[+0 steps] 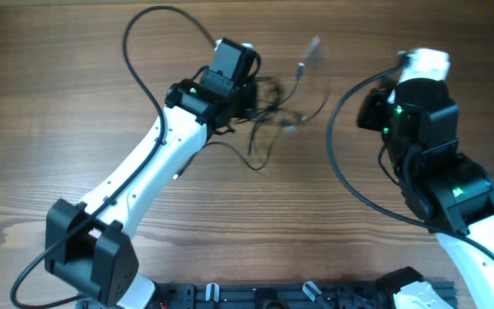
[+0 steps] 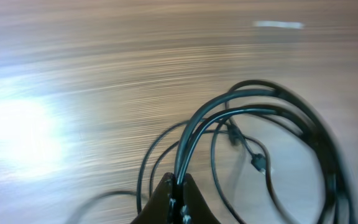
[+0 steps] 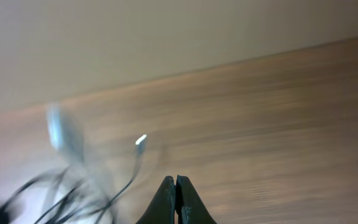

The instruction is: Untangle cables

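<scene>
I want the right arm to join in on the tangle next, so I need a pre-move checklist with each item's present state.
1. Left gripper holds the cables: ok, it is shut on several strands.
2. Right gripper is ready to grasp: not ok, it is shut with nothing in it.
3. A free plug end is in the right wrist view: ok, it is left of the gripper and apart from it.
4. The views are sharp enough to pick a strand: not ok, both wrist views are blurred.
5. Which strand crosses over which: cannot tell.
</scene>
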Robot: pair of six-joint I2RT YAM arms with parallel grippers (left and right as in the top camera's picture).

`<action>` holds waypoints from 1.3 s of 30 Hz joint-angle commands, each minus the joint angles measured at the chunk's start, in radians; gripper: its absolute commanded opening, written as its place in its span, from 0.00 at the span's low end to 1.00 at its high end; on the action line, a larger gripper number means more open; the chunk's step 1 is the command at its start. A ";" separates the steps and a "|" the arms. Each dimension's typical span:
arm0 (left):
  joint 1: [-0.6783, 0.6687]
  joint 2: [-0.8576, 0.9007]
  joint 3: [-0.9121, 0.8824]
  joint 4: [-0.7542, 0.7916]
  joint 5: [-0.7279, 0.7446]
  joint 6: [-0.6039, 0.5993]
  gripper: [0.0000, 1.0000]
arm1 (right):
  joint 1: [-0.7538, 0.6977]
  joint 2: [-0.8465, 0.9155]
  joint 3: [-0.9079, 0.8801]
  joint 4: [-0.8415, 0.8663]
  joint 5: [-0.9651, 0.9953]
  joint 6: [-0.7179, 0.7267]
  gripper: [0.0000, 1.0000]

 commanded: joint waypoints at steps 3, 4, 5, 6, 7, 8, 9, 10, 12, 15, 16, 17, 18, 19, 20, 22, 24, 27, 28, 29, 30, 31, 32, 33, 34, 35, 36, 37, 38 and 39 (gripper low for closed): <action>0.011 0.010 -0.012 -0.047 -0.297 -0.141 0.04 | 0.000 0.000 0.028 -0.013 0.200 0.045 0.04; 0.011 0.010 -0.012 -0.045 -0.222 -0.128 0.04 | 0.000 0.011 0.027 -0.019 0.151 0.044 0.08; 0.011 0.010 -0.012 -0.044 -0.137 -0.112 0.04 | 0.000 0.024 0.027 -0.023 0.107 0.043 0.14; 0.011 0.010 -0.012 -0.037 -0.067 -0.076 0.04 | 0.000 0.037 0.027 -0.028 0.088 0.043 0.18; 0.011 0.010 -0.012 -0.024 0.022 -0.024 0.04 | 0.000 0.054 0.027 -0.033 0.074 0.043 0.22; 0.011 0.010 -0.012 -0.013 0.114 0.035 0.06 | -0.002 0.074 0.027 -0.034 0.057 0.043 0.26; 0.012 0.010 -0.012 -0.007 0.177 0.076 0.08 | -0.010 0.096 0.027 -0.034 0.024 0.044 0.27; 0.014 0.010 -0.012 -0.006 0.213 0.096 0.08 | -0.019 0.111 0.027 -0.034 -0.018 0.044 0.28; 0.022 0.010 -0.012 -0.007 0.291 0.137 0.09 | -0.056 0.146 0.027 -0.034 -0.134 0.038 0.33; 0.041 0.010 -0.012 -0.006 0.385 0.203 0.59 | -0.121 0.183 0.027 -0.033 -0.336 0.017 0.41; 0.051 0.010 -0.012 -0.007 0.385 0.200 0.73 | -0.138 0.197 0.027 -0.033 -0.413 0.002 0.46; 0.062 0.010 -0.012 -0.006 0.385 0.185 0.98 | -0.151 0.212 0.027 -0.033 -0.474 -0.014 0.50; 0.076 0.010 -0.012 -0.002 0.382 0.142 1.00 | -0.162 0.238 0.027 -0.034 -0.549 -0.019 0.53; 0.084 0.014 -0.013 0.005 0.382 0.116 0.94 | -0.164 0.260 0.027 -0.034 -0.591 -0.019 0.53; 0.085 0.023 -0.013 0.013 0.381 0.103 0.84 | -0.164 0.292 0.027 -0.034 -0.640 -0.017 0.54; 0.076 0.058 -0.013 0.017 0.382 0.102 0.63 | -0.164 0.357 0.027 -0.034 -0.719 -0.016 0.54; 0.043 0.116 -0.013 0.018 0.382 0.102 0.33 | -0.164 0.447 0.027 -0.034 -0.791 -0.015 0.54; 0.020 0.178 -0.013 0.007 0.362 0.101 0.13 | -0.164 0.533 0.027 -0.034 -0.850 -0.015 0.52; 0.019 0.196 -0.013 -0.001 0.350 0.101 0.12 | -0.164 0.558 0.027 -0.034 -0.859 -0.015 0.52; 0.019 0.217 -0.013 -0.010 0.347 0.101 0.11 | -0.164 0.588 0.027 -0.029 -0.859 -0.015 0.48; 0.019 0.232 -0.013 -0.015 0.347 0.101 0.09 | -0.163 0.618 0.026 -0.016 -0.859 -0.015 0.41; 0.020 0.251 -0.013 -0.018 0.347 0.101 0.07 | -0.163 0.652 0.020 0.011 -0.868 -0.009 0.36; 0.020 0.265 -0.013 -0.018 0.347 0.101 0.11 | -0.163 0.693 0.017 0.038 -0.902 -0.005 0.35; 0.019 0.279 -0.013 -0.018 0.347 0.101 0.15 | -0.163 0.725 0.017 0.050 -0.944 -0.005 0.35; 0.020 0.289 -0.013 -0.018 0.340 0.101 0.23 | -0.163 0.762 0.017 0.064 -0.997 -0.004 0.35; 0.020 0.294 -0.013 -0.018 0.324 0.102 0.23 | -0.161 0.785 0.016 0.072 -1.014 0.005 0.35; 0.020 0.299 -0.013 -0.017 0.293 0.101 0.24 | -0.158 0.816 0.016 0.077 -1.013 0.022 0.34; 0.020 0.303 -0.013 -0.015 0.272 0.101 0.25 | -0.153 0.850 0.016 0.080 -1.013 0.022 0.34; 0.020 0.305 -0.013 -0.011 0.272 0.101 0.27 | -0.147 0.873 0.016 0.080 -1.013 0.021 0.34; 0.020 0.306 -0.013 -0.007 0.272 0.101 0.28 | -0.140 0.896 0.016 0.079 -1.013 0.022 0.33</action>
